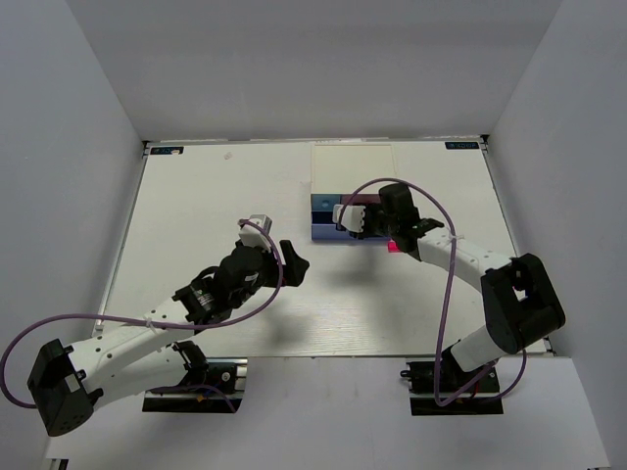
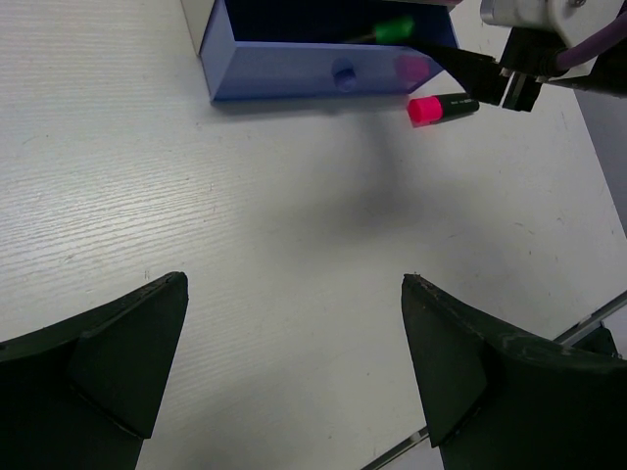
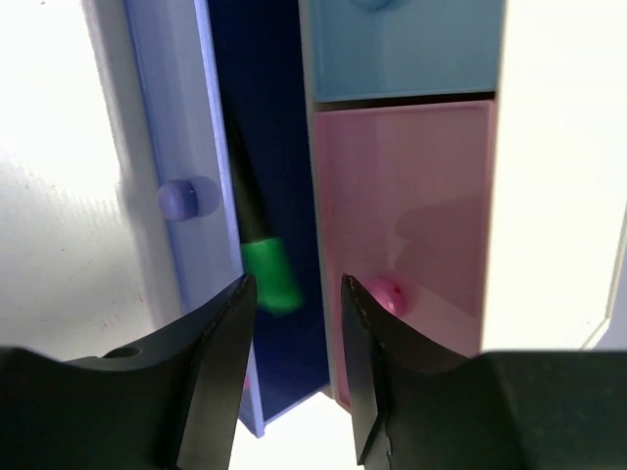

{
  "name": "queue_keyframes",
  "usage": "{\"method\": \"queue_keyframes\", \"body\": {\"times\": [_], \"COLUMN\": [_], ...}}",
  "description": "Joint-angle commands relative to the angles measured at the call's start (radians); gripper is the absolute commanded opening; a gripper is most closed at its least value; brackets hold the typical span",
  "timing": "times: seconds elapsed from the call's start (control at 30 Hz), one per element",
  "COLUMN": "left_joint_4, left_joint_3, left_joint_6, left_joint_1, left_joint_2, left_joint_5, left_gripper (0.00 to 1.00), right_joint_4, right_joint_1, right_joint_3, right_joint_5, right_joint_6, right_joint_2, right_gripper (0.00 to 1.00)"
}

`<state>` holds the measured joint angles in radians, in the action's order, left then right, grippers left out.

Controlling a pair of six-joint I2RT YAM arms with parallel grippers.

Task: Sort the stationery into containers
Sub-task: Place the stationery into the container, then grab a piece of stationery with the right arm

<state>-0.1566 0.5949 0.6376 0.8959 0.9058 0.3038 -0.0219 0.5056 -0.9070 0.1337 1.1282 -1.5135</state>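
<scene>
One green highlighter (image 3: 265, 277) in open blue-purple drawer (image 3: 168, 127), left gripper (image 2: 294, 284) spread, right gripper (image 3: 296, 292) slightly parted

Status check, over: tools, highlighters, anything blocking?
Left tool open, empty, over white table. Right tool open above pulled-out wide blue-purple drawer; short black green-capped highlighter inside. Short black pink-capped highlighter on table beside drawer, nothing covering it.

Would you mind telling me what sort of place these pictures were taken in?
Most likely a robotics lab test cell: a white table boxed in by plain grey panels, the left arm and right arm bolted at its near edge, and a small drawer box as a prop.
</scene>
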Motion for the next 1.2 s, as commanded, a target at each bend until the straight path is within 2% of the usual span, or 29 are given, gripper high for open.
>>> {"method": "queue_keyframes", "body": {"times": [0.0, 0.33, 0.5, 0.53, 0.6, 0.63, 0.67, 0.77, 0.9, 0.93, 0.97, 1.1, 1.17], "left_joint_4": [0.006, -0.003, -0.003, -0.003, -0.003, -0.003, -0.003, -0.003, -0.012, -0.012, -0.012, -0.012, -0.003], "left_joint_3": [-0.012, -0.021, -0.021, -0.030, -0.030, -0.030, -0.030, -0.030, -0.040, -0.040, -0.049, -0.061, -0.070], "left_joint_6": [0.008, 0.008, 0.017, 0.017, 0.026, 0.027, 0.027, 0.027, 0.027, 0.027, 0.027, 0.037, 0.046], "left_joint_1": [-0.003, -0.003, -0.003, -0.003, -0.003, -0.003, -0.003, -0.003, -0.003, -0.003, -0.003, -0.003, -0.003], "left_joint_2": [-0.022, -0.041, -0.050, -0.050, -0.059, -0.059, -0.059, -0.059, -0.080, -0.090, -0.090, -0.108, -0.108], "left_joint_5": [0.012, 0.012, 0.021, 0.021, 0.021, 0.021, 0.021, 0.021, 0.021, 0.021, 0.021, 0.021, 0.012], "left_gripper": [0.99, 0.99, 0.99, 0.99, 0.99, 0.99, 0.99, 0.99, 0.99, 0.99, 0.99, 0.99, 0.99], "right_joint_4": [-0.041, -0.033, 0.063, 0.066, 0.121, 0.134, 0.157, 0.267, 0.342, 0.356, 0.367, 0.506, 0.618], "right_joint_1": [0.005, 0.010, -0.007, -0.013, -0.024, -0.030, -0.033, -0.073, -0.197, -0.231, -0.263, -0.366, -0.428], "right_joint_3": [0.016, 0.014, -0.009, -0.001, 0.006, 0.010, 0.016, 0.008, 0.000, 0.000, -0.004, -0.036, -0.053], "right_joint_5": [-0.009, 0.032, 0.162, 0.173, 0.240, 0.254, 0.279, 0.316, 0.404, 0.421, 0.434, 0.526, 0.559], "right_joint_6": [-0.015, -0.048, -0.117, -0.123, -0.130, -0.134, -0.146, -0.180, -0.228, -0.237, -0.235, -0.186, -0.058], "right_joint_2": [0.009, 0.045, 0.148, 0.159, 0.205, 0.213, 0.222, 0.228, 0.228, 0.239, 0.242, 0.230, 0.188], "right_gripper": [0.46, 0.47, 0.33, 0.25, 0.17, 0.05, 0.00, 0.00, 0.00, 0.03, 0.15, 0.42, 0.54]}}
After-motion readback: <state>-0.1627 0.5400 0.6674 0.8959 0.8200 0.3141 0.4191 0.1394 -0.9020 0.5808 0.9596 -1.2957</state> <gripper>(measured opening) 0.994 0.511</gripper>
